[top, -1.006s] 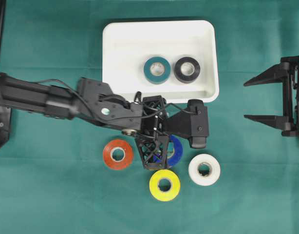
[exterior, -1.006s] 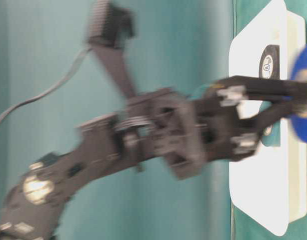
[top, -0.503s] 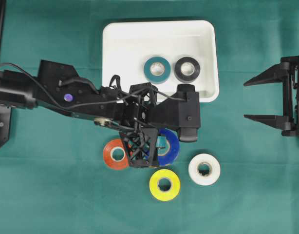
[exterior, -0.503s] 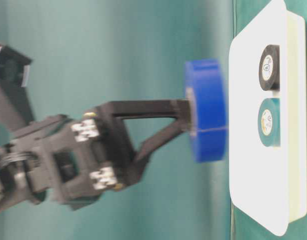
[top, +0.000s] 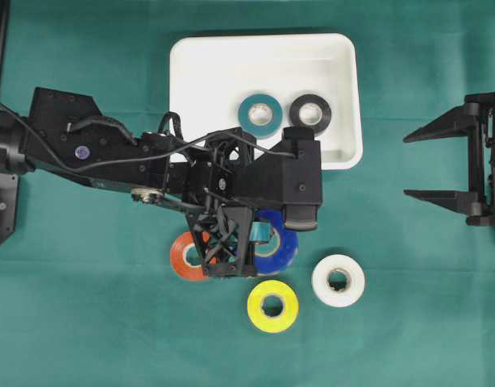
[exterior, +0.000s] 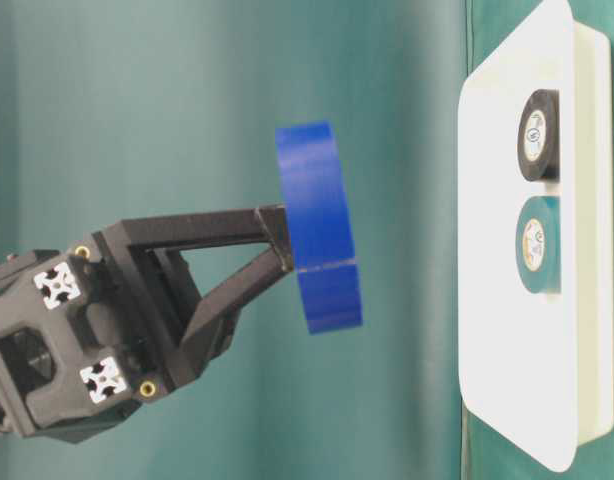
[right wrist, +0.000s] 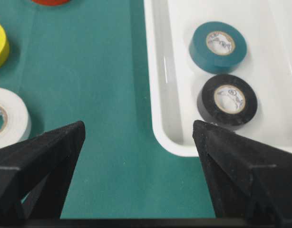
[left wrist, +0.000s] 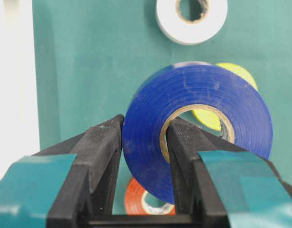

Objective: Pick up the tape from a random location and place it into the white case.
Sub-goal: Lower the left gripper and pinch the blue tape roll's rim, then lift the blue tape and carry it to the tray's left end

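My left gripper (top: 251, 242) is shut on a blue tape roll (top: 278, 247), one finger in its core and one on its outer face (left wrist: 145, 124). The roll (exterior: 317, 230) hangs roughly flat in the air, well above the cloth, just in front of the white case (top: 215, 89). A teal roll (top: 260, 114) and a black roll (top: 310, 114) lie flat in that case. At the right edge, my right gripper (top: 417, 165) stands open and empty, its jaws wide apart (right wrist: 138, 128) beside the case's near corner (right wrist: 165, 137).
Three more rolls lie on the green cloth in front of the case: orange (top: 185, 256), partly under my left gripper, yellow (top: 272, 305) and white (top: 338, 280). The left arm (top: 94, 149) stretches across from the left edge.
My left gripper has risen with the blue roll, lifting it clear of the cloth, and has drawn back slightly to the left. The right gripper has not moved.
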Robot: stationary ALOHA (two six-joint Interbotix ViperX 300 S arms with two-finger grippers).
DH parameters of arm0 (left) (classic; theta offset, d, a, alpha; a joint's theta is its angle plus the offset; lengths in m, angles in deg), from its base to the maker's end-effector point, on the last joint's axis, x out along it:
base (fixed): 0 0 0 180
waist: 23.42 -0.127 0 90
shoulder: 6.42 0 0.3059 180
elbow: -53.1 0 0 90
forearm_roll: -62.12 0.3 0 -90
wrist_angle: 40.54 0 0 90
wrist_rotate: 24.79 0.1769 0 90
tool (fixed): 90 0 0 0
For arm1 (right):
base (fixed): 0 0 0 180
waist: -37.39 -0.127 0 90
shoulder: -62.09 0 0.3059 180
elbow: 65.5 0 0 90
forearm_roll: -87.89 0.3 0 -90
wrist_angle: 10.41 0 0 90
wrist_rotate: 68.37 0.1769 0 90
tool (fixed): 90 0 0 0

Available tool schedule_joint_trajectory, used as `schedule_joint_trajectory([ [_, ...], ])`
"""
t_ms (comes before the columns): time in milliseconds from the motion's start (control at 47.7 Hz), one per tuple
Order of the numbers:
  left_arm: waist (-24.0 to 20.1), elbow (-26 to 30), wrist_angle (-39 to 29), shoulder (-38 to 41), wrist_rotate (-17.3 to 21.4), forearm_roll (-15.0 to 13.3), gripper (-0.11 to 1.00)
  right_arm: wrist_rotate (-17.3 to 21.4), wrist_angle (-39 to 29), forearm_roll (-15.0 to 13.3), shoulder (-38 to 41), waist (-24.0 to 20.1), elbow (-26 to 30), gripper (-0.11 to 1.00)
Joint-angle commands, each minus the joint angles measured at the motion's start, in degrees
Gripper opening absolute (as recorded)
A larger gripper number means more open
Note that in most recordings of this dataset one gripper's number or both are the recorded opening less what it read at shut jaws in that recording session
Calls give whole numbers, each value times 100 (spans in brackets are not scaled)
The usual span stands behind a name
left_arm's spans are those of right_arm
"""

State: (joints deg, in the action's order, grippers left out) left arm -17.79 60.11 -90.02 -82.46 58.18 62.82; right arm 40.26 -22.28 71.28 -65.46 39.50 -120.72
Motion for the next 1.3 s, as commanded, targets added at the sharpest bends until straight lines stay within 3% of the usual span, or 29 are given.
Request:
schedule_joint_trajectory([
  [0, 18, 105, 18, -202, -9, 0, 23, -9, 26, -9, 26, 0, 149, 89],
  [755, 18, 44, -35, -255, -9, 0, 23, -9, -9, -9, 26, 0, 167, 89],
  [1279, 149, -923, 114, -1002, -9, 0, 23, 0, -18, -9, 26, 0, 167, 89],
])
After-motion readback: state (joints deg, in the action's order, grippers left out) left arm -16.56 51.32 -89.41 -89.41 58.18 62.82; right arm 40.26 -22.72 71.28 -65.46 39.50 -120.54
